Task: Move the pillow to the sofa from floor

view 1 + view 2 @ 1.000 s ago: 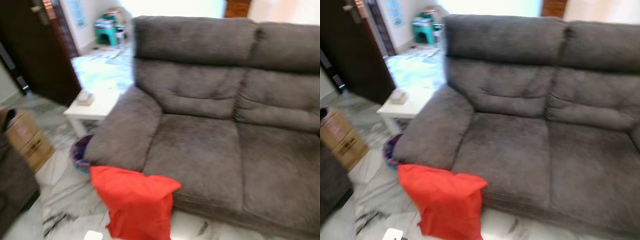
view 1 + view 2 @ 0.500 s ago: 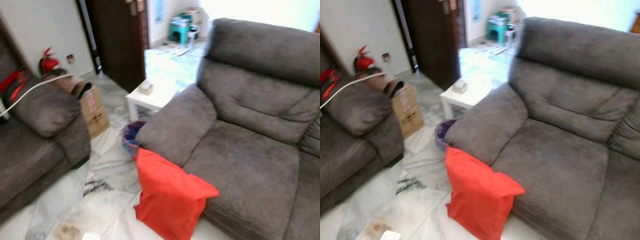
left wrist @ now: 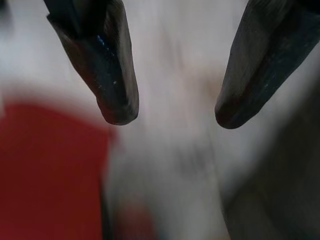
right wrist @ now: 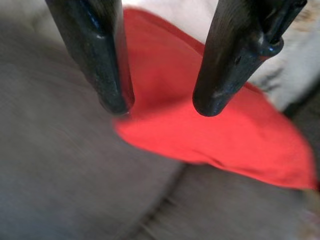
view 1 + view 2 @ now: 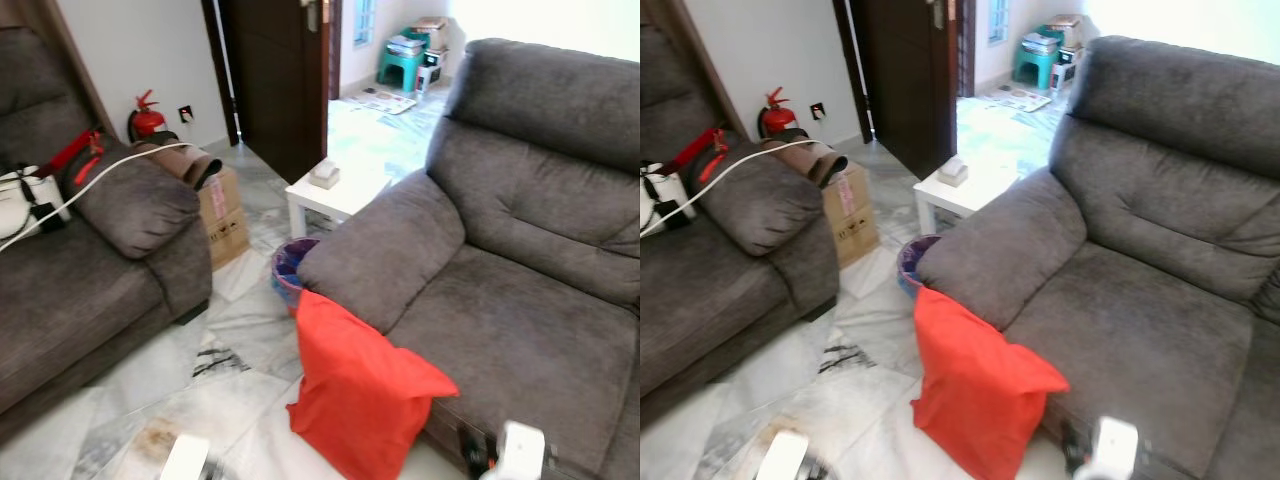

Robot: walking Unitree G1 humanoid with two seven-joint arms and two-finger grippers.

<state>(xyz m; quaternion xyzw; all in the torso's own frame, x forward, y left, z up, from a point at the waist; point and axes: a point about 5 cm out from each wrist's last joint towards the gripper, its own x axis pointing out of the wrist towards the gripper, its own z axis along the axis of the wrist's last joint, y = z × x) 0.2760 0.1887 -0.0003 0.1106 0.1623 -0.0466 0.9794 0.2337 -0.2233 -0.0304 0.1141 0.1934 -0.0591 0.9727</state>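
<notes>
Red pillow (image 5: 355,400), grey sofa (image 5: 520,250), white marble floor (image 5: 210,390) (grey-veined), teal stool (image 5: 400,62)

A red pillow (image 5: 975,395) stands on the marble floor (image 5: 855,370), leaning against the front of the grey sofa (image 5: 1140,260) just below its armrest. Behind the pillow, beside the armrest, sits a bin (image 5: 910,262), then a white table (image 5: 960,190) bearing a small box (image 5: 953,172). A second sofa (image 5: 720,250) stands on the robot's left with a white cable (image 5: 730,175) across it. A cardboard box (image 5: 848,210), a fire extinguisher (image 5: 777,113) and a dark door (image 5: 905,70) lie beyond. Blurred white parts at the lower edge, probably the robot's arms.
</notes>
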